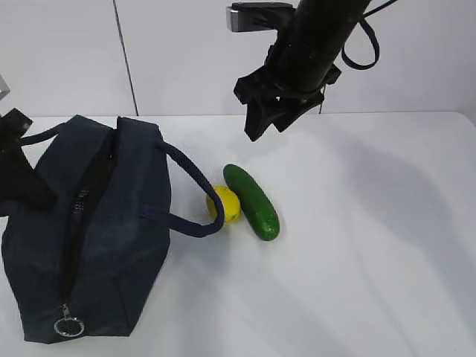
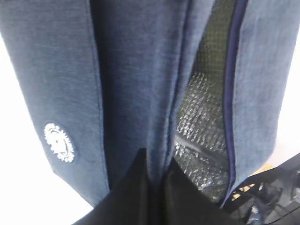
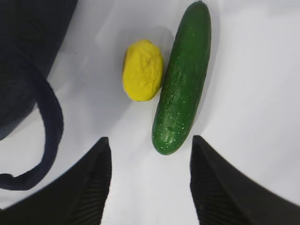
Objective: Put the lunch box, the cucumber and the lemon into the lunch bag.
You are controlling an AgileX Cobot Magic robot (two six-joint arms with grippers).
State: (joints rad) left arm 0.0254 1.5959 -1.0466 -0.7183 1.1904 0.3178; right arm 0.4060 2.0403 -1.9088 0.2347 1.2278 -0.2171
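The navy lunch bag (image 1: 126, 223) lies at the left of the table with its zipper parted. My left gripper (image 2: 157, 161) is shut on the bag's fabric edge beside the opening, where silver lining (image 2: 201, 117) shows; in the exterior view the left gripper (image 1: 30, 190) sits on the bag's far left side. The yellow lemon (image 1: 224, 204) and the green cucumber (image 1: 251, 201) lie side by side just right of the bag. My right gripper (image 1: 266, 128) hangs open above and behind them, empty; its wrist view shows the right gripper (image 3: 149, 140), cucumber (image 3: 183, 79) and lemon (image 3: 143, 70). The lunch box is out of view.
One bag handle (image 1: 193, 216) loops down to the left of the lemon, not touching it. A silver ring pull (image 1: 68, 326) lies at the bag's near end. The white table (image 1: 372, 260) stretches to the right, and a white wall stands behind.
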